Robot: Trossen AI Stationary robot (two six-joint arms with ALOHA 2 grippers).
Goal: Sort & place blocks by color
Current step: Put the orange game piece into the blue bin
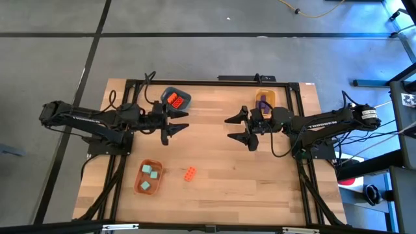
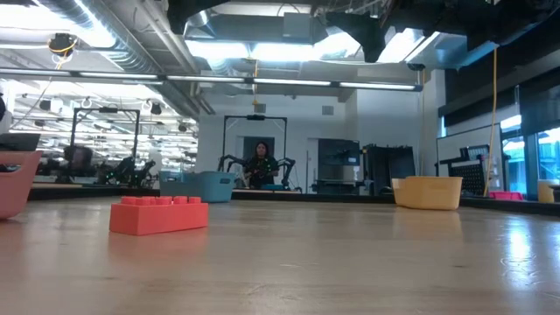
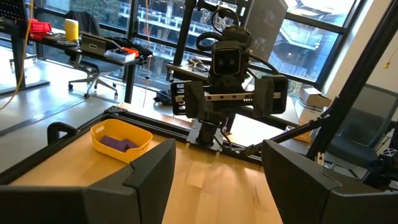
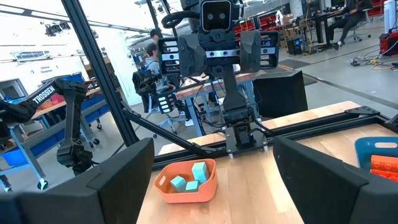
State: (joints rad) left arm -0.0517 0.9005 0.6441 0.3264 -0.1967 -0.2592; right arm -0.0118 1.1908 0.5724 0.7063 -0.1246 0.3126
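Observation:
One orange-red block (image 1: 190, 173) (image 2: 159, 214) lies flat on the wooden table, near the front and right of the orange bowl (image 1: 149, 177) (image 4: 186, 179), which holds teal blocks (image 4: 189, 175). More orange-red blocks (image 1: 174, 100) lie in the blue bowl (image 1: 175, 99) at the back left. Purple blocks lie in the yellow bowl (image 1: 264, 99) (image 3: 121, 140) at the back right. My left gripper (image 1: 179, 123) (image 3: 217, 193) and my right gripper (image 1: 231, 128) (image 4: 214, 199) hang open above mid-table, facing each other, with nothing between their fingers.
A black frame (image 1: 214, 82) runs along the table's far edge and down both sides. Bare wood lies between the two grippers and across the front right. In the low view a person (image 2: 260, 166) sits far behind the table.

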